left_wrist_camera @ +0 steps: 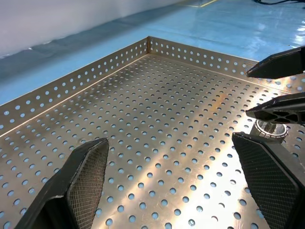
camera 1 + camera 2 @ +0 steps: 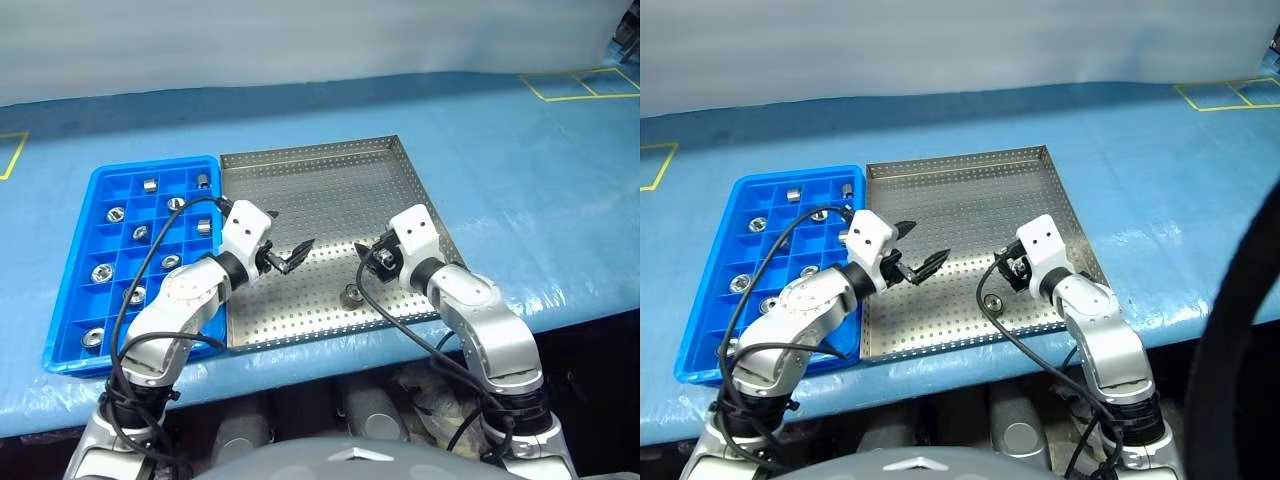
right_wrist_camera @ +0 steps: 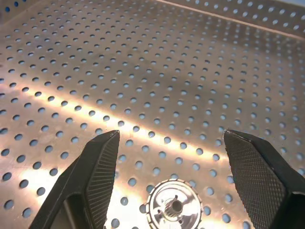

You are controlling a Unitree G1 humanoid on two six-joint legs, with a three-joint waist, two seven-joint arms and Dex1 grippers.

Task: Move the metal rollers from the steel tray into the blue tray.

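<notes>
Both grippers hang over the steel tray (image 2: 330,170) with fingers spread wide and nothing between them. Right gripper (image 2: 368,254) sits over the near right part of the tray, pointing down and to the left; its wrist view shows the two black, cross-hatched fingers (image 3: 97,171) standing apart, with one metal roller (image 3: 172,206) lying on the perforated floor between and just ahead of them. That roller (image 2: 352,294) is one of two pieces left in the steel tray, the other lying nearer its near edge, a little right of centre. It is a short, shiny silver ring with a ribbed outer rim and a small dark hole in the middle, lying flat with the hole facing up.

Left gripper (image 2: 293,256) hovers over the near left part of the tray, pointing right toward the other gripper, well apart from it. Its wrist view looks across the holed metal floor to the far corner of the tray, with the roller (image 1: 270,130) and the tips of the right gripper at the side.

Left of the steel tray, touching it along one side, lies the blue tray (image 2: 70,330), a grid of small square pockets. Several rollers already sit there, one to a pocket: some lie flat like rings, such as one (image 2: 92,338) at the near left, and others (image 2: 151,185) in the far rows stand as small grey cylinders. Both trays rest on a blue table cover (image 2: 520,160).
</notes>
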